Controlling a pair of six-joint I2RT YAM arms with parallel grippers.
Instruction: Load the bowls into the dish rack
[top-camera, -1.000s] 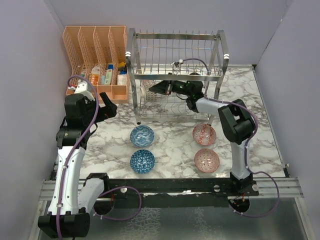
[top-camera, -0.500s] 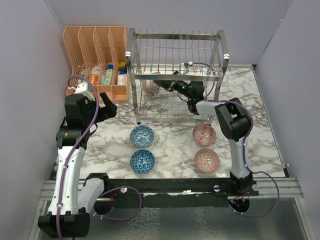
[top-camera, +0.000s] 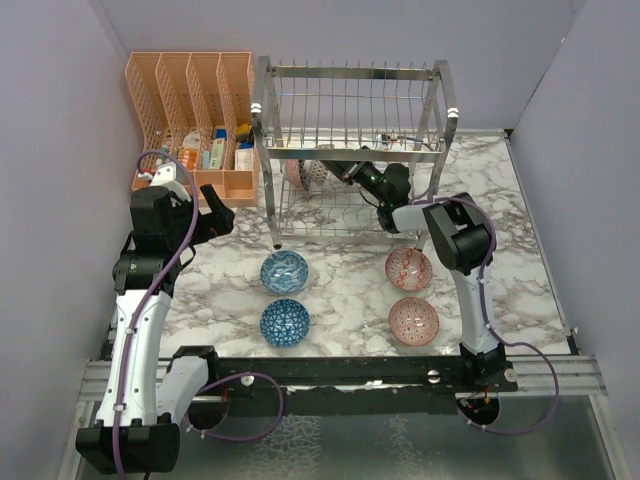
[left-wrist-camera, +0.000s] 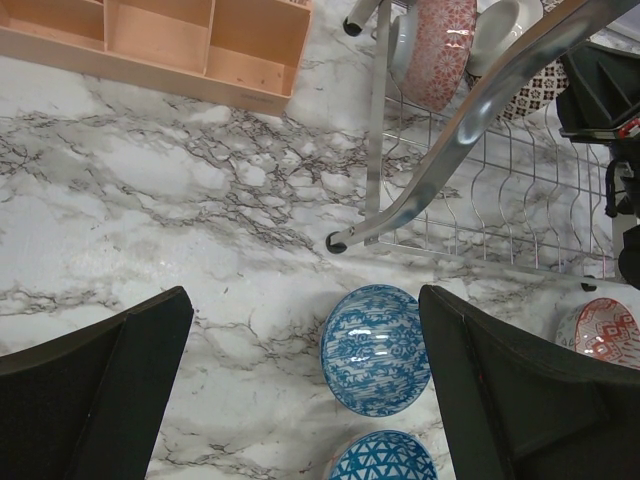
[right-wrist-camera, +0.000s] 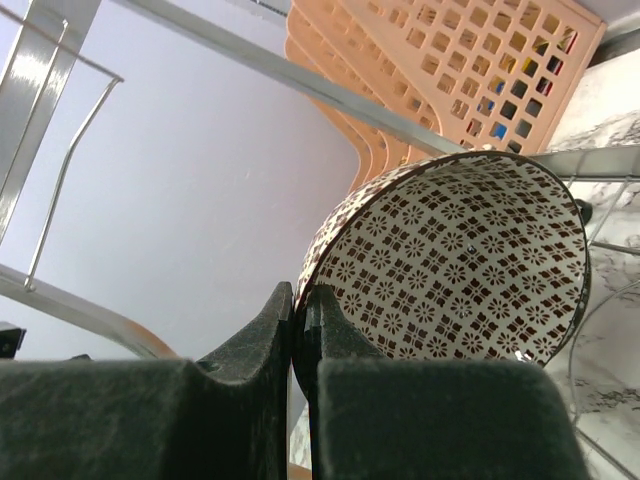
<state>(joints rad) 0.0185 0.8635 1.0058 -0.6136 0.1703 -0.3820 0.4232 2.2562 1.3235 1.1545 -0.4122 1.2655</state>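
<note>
Right side: my right fingers (right-wrist-camera: 305, 310) are pressed together on the rim of the dark-and-white bowl (right-wrist-camera: 460, 270), pinching it tilted inside the dish rack (top-camera: 350, 68), lower tier (upper middle of the top view).
Left side: my left fingers (top-camera: 218, 212) are spread wide, holding nothing, at the left of the frame near the orange organizer (top-camera: 190, 90).
Racked: a pink bowl (left-wrist-camera: 440, 50) stands just left of mine.
On the desk (top-camera: 350, 290): blue bowls (top-camera: 285, 271) left of centre, red-patterned bowls (top-camera: 408, 268) right of centre.

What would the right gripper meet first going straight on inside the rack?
Probably the pink-red bowl standing in the dish rack; the dark-and-white bowl pinched in the right gripper would touch it first. Depth between them is unclear.
</note>
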